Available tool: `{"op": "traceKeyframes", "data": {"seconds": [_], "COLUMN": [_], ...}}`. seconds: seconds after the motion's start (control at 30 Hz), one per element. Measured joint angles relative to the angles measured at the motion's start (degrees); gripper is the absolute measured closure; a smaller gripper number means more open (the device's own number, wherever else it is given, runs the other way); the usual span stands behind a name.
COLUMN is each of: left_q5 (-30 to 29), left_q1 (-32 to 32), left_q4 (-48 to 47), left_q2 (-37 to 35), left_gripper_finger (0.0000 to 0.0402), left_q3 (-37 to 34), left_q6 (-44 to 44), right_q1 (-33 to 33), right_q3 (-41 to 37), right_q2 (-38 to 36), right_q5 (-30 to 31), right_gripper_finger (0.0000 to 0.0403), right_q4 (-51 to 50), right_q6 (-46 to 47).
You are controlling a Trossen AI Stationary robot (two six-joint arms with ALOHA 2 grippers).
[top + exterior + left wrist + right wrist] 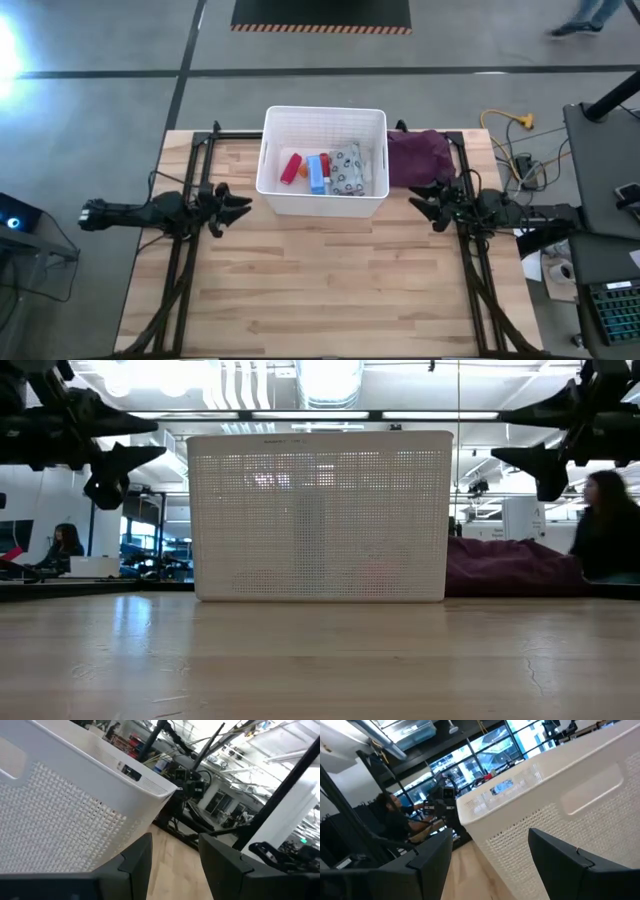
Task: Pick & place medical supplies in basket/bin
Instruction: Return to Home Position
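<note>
So, from where I'm standing the picking part looks finished. The white basket (325, 110) sits in the upper middle of the overhead frame, on the far part of the wooden table (330, 290). Inside it I can see a red tube (291, 167), the blue first-aid box (317, 172) and the grey patterned pouch (347, 168) lying side by side. There might be a bit of orange tucked between the tube and the box, but it's too small for me to swear to.

The left gripper (244, 206) hangs just off the basket's lower left corner and the right gripper (416, 203) just off its lower right. Both are up off the tabletop with fingers spread and nothing between them. The purple cloth bundle (420, 157) lies against the basket's right side, right behind the right gripper.

What's left is getting the arms home, I'd say. Doing that well means pulling each one straight back toward its own edge of the frame, away from the lattice walls. Keep the height so no fingertip catches the rim. The right arm needs more care, since that cloth is close enough to snag.
</note>
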Motion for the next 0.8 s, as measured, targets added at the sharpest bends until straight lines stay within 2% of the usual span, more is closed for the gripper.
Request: {"op": "traceKeyframes", "data": {"seconds": [0.5,0.73,0.8], "left_q5": [-0.4,-0.4,-0.2], "left_q1": [-0.1,-0.1,0.2], "left_q4": [-0.5,-1.2,-1.1], "left_q2": [5.2,-0.8,-0.7], "left_gripper_finger": [0.0256,0.0256,0.0256], "left_q3": [0.0,0.0,0.0], "left_q6": [-0.3,-0.3,-0.3], "right_q1": [0.0,0.0,0.0], "right_q3": [0.1,0.1,0.1], "right_q2": [2.4,1.6,0.2], "right_q5": [0.0,-0.1,-0.1], "right_gripper_finger": [0.0151,0.0157,0.0158], "right_q4": [-2.7,-4.7,-4.8], "right_q6": [0.8,0.8,0.8]}}
